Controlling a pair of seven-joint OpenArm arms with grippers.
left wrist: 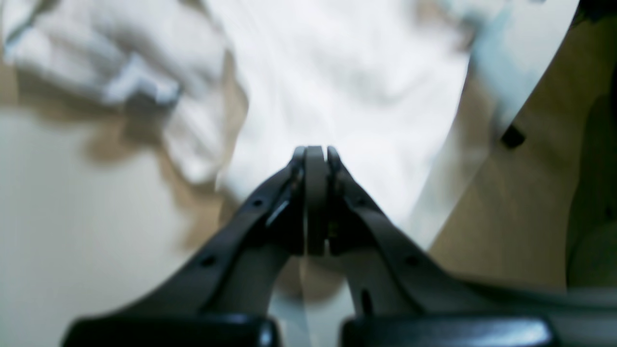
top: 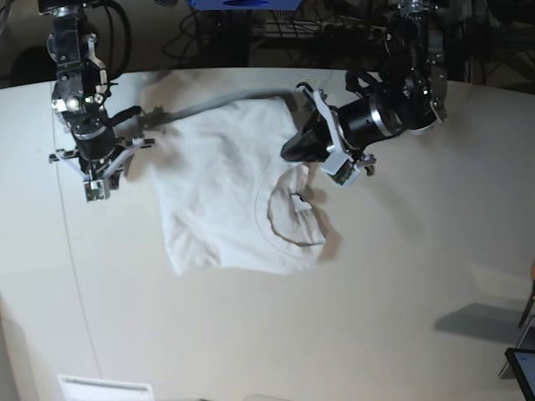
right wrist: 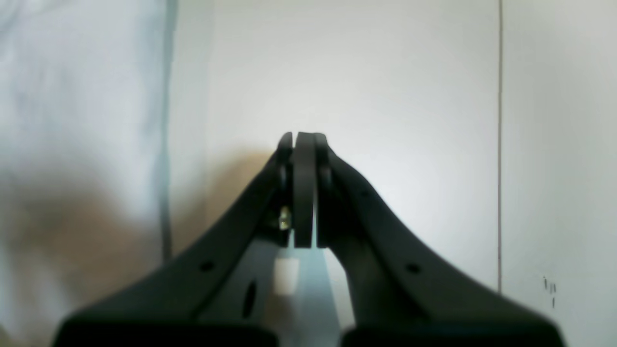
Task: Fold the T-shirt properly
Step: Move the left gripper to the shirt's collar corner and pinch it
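Observation:
The white T-shirt [top: 217,192] lies rumpled on the table, its ribbed collar [top: 288,227] turned toward the near right. My left gripper [top: 288,153] sits at the shirt's right edge. In the left wrist view the left gripper [left wrist: 315,150] is shut, and the T-shirt [left wrist: 337,72] spreads out from its tip, raised over its own shadow. My right gripper [top: 94,194] hangs over bare table left of the shirt. Seen from the right wrist, this gripper [right wrist: 302,136] is shut, the T-shirt [right wrist: 72,72] is beside it on the left, and no cloth is clearly pinched.
The white table [top: 376,317] has a thin seam [top: 75,276] running near my right gripper; the seam [right wrist: 499,144] also shows in the right wrist view. Cables and equipment [top: 251,25] crowd the far edge. A dark screen corner [top: 522,372] sits at the near right.

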